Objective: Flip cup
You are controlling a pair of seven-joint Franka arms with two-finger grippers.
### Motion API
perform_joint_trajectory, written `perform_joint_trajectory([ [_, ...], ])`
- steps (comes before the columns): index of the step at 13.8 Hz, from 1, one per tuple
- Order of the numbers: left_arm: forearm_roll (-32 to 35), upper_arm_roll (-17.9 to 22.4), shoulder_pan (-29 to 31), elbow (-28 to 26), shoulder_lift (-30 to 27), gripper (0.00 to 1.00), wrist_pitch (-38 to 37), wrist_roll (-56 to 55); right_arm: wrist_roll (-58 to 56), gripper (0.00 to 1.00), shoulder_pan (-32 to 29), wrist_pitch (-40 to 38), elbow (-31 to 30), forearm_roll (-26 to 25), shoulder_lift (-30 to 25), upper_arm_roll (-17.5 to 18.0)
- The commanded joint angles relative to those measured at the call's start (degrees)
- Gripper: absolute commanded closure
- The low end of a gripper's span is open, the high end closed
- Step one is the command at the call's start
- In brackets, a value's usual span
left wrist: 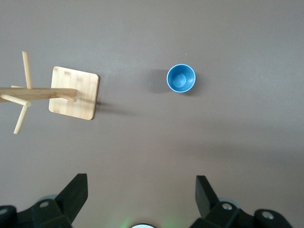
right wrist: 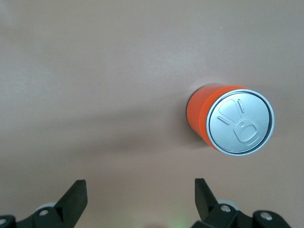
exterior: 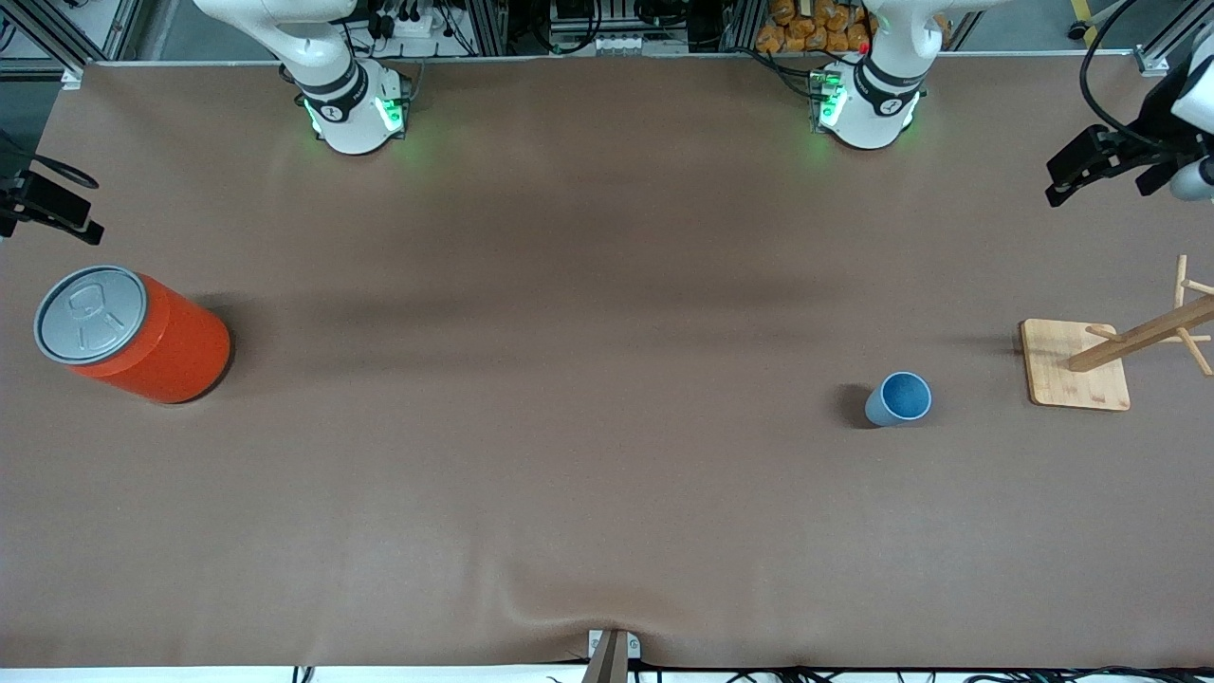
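Observation:
The small light-blue cup (exterior: 898,398) stands upright on the brown table, mouth up, with its darker blue inside showing. It also shows in the left wrist view (left wrist: 181,78). My left gripper (exterior: 1076,175) hangs high over the left arm's end of the table, open and empty, well apart from the cup; its wrist view shows it (left wrist: 141,187) with the jaws spread wide. My right gripper (exterior: 57,213) hangs high over the right arm's end of the table, open and empty (right wrist: 141,190).
A large orange can with a grey lid (exterior: 133,337) stands at the right arm's end of the table and shows in the right wrist view (right wrist: 230,121). A wooden peg rack on a square base (exterior: 1072,365) stands beside the cup, toward the left arm's end (left wrist: 74,92).

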Motion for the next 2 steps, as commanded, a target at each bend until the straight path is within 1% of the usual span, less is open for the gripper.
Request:
perform_joint_trajectory([
  [1, -1.03, -0.21, 1.02, 2.49, 0.52, 0.0, -2.22, 1.24, 0.88, 0.0, 0.53, -0.52, -0.09, -0.8, -0.64, -0.2],
  [2, -1.03, 0.05, 0.93, 3.11, 0.61, 0.0, -2.83, 1.24, 0.88, 0.0, 0.54, -0.52, -0.1, -0.8, -0.64, -0.2],
])
